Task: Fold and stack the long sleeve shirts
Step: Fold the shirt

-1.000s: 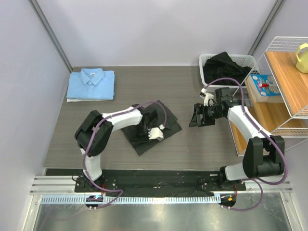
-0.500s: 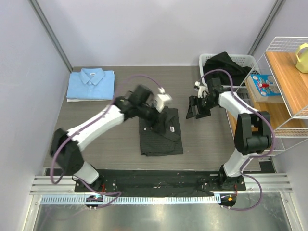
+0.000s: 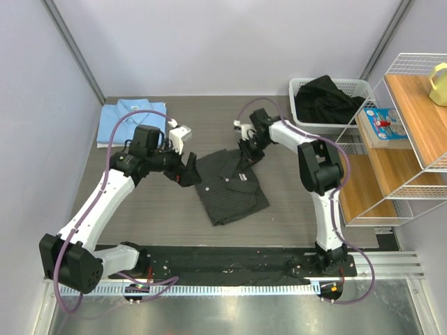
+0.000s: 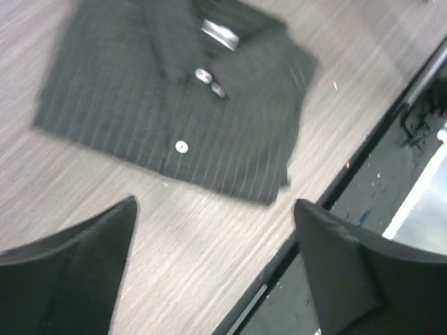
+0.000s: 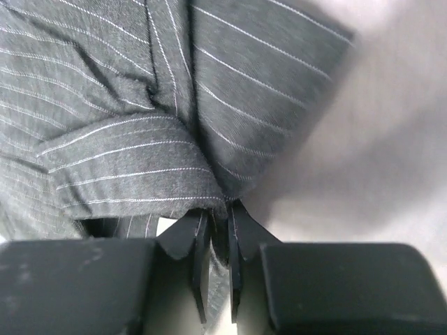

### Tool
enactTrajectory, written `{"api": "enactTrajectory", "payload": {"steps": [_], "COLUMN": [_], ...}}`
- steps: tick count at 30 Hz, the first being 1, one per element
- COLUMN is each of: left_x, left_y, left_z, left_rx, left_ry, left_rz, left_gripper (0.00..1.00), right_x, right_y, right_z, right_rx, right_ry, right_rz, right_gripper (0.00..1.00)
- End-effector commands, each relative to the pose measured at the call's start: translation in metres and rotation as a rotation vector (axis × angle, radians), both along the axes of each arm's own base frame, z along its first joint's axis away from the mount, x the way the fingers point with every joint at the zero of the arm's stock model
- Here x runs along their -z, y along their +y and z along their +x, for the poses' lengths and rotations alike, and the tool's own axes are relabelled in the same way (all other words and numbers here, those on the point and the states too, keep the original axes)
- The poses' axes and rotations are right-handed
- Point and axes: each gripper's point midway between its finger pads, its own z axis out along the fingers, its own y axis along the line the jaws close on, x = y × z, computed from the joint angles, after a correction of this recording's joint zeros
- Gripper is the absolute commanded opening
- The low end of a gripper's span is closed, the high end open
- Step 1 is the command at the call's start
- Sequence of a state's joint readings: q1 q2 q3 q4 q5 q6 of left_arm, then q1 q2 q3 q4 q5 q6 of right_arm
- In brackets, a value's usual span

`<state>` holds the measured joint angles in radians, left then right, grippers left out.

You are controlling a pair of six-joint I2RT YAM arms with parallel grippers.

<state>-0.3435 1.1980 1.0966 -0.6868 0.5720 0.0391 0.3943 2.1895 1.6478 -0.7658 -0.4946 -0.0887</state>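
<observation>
Pinstriped shirt lies folded mid-counter, collar toward the far edge, long axis far-to-near and slightly skewed. Left end effector has let go, fingers apart, backed off leftward. Right end effector has crossed over and is pinched on the collar edge. Folding looks done; stacking onto light blue shirt, far-left corner, likely remains.

open tabletop front-left, basket far right

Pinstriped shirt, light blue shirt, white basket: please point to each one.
pinstriped shirt (image 3: 230, 192), top view, on its folded front
light blue shirt (image 3: 134, 105), top view, on its collar
white basket (image 3: 292, 98), top view, on its left wall
</observation>
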Motion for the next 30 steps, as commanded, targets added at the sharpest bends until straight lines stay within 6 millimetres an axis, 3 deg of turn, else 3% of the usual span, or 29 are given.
{"api": "enactTrajectory", "payload": {"steps": [1, 2, 3, 4, 6, 7, 8, 11, 12, 13, 14, 15, 16, 18, 19, 20, 21, 22, 23, 25, 27, 28, 29, 30], "left_x": [0.023, 0.033, 0.039, 0.051, 0.074, 0.08, 0.102, 0.122, 0.141, 0.149, 0.151, 0.166, 0.169, 0.179, 0.182, 0.183, 0.18, 0.18, 0.176, 0.159, 0.135, 0.112, 0.096, 0.077], "left_y": [0.002, 0.0, -0.001, -0.001, -0.006, -0.009, -0.011, -0.023, -0.024, -0.026, -0.035, -0.037, -0.043, -0.059, -0.066, -0.081, -0.093, -0.102, -0.118, -0.143, -0.16, -0.165, -0.166, -0.159], "left_z": [-0.017, -0.019, -0.021, -0.022, -0.016, -0.013, -0.009, 0.003, 0.005, 0.005, 0.006, 0.001, -0.002, -0.02, -0.028, -0.045, -0.053, -0.062, -0.071, -0.08, -0.079, -0.077, -0.072, -0.062], "left_rx": [0.159, 0.191, 0.225, 0.284, 0.316, 0.333, 0.355, 0.367, 0.365, 0.36, 0.367, 0.363, 0.365, 0.356, 0.361, 0.389, 0.363, 0.35, 0.347, 0.362, 0.358, 0.364, 0.357, 0.345], "left_ry": [-0.037, -0.02, -0.021, -0.043, -0.047, -0.052, -0.032, -0.011, 0.042, 0.076, 0.085, 0.149, 0.17, 0.245, 0.268, 0.288, 0.33, 0.366, 0.384, 0.383, 0.365, 0.344, 0.308, 0.258], "left_rz": [0.03, 0.035, 0.039, 0.064, 0.131, 0.168, 0.255, 0.343, 0.376, 0.394, 0.403, 0.423, 0.428, 0.439, 0.439, 0.442, 0.417, 0.406, 0.378, 0.323, 0.241, 0.17, 0.132, 0.099], "left_gripper": [0.74, 0.7, 0.66, 0.6, 0.59, 0.59, 0.57, 0.56, 0.56, 0.53, 0.5, 0.47, 0.41, 0.35, 0.33, 0.33, 0.29, 0.29, 0.29, 0.39, 0.48, 0.53, 0.62, 0.65], "right_x": [-0.018, -0.02, -0.036, -0.042, -0.067, -0.075, -0.095, -0.124, -0.141, -0.148, -0.148, -0.167, -0.17, -0.16, -0.176, -0.153, -0.149, -0.159, -0.134, -0.117, -0.108, -0.1, -0.097, -0.096], "right_y": [0.064, 0.076, 0.091, 0.095, 0.093, 0.088, 0.082, 0.046, 0.035, 0.012, 0.0, -0.01, -0.032, -0.051, -0.056, -0.071, -0.073, -0.078, -0.086, -0.093, -0.101, -0.103, -0.105, -0.104], "right_z": [0.046, 0.045, 0.047, 0.05, 0.065, 0.071, 0.077, 0.102, 0.104, 0.113, 0.112, 0.106, 0.106, 0.082, 0.066, 0.047, 0.031, 0.016, -0.007, -0.038, -0.046, -0.055, -0.056, -0.059], "right_rx": [-0.341, -0.409, -0.523, -0.551, -0.529, -0.5, -0.471, -0.312, -0.27, -0.188, -0.141, -0.108, -0.028, 0.02, 0.056, 0.092, 0.101, 0.117, 0.137, 0.143, 0.162, 0.168, 0.173, 0.173], "right_ry": [-0.299, -0.329, -0.42, -0.459, -0.532, -0.544, -0.577, -0.618, -0.642, -0.632, -0.604, -0.603, -0.562, -0.458, -0.441, -0.35, -0.308, -0.315, -0.231, -0.179, -0.182, -0.157, -0.152, -0.146], "right_rz": [0.008, 0.018, 0.026, 0.02, 0.032, 0.03, 0.035, 0.017, 0.02, 0.017, 0.022, 0.058, 0.071, 0.095, 0.132, 0.13, 0.153, 0.163, 0.15, 0.139, 0.123, 0.119, 0.12, 0.125], "right_gripper": [0.16, 0.17, 0.2, 0.25, 0.44, 0.48, 0.52, 0.64, 0.66, 0.66, 0.66, 0.65, 0.65, 0.61, 0.59, 0.57, 0.56, 0.53, 0.52, 0.51, 0.51, 0.51, 0.5, 0.5]}}
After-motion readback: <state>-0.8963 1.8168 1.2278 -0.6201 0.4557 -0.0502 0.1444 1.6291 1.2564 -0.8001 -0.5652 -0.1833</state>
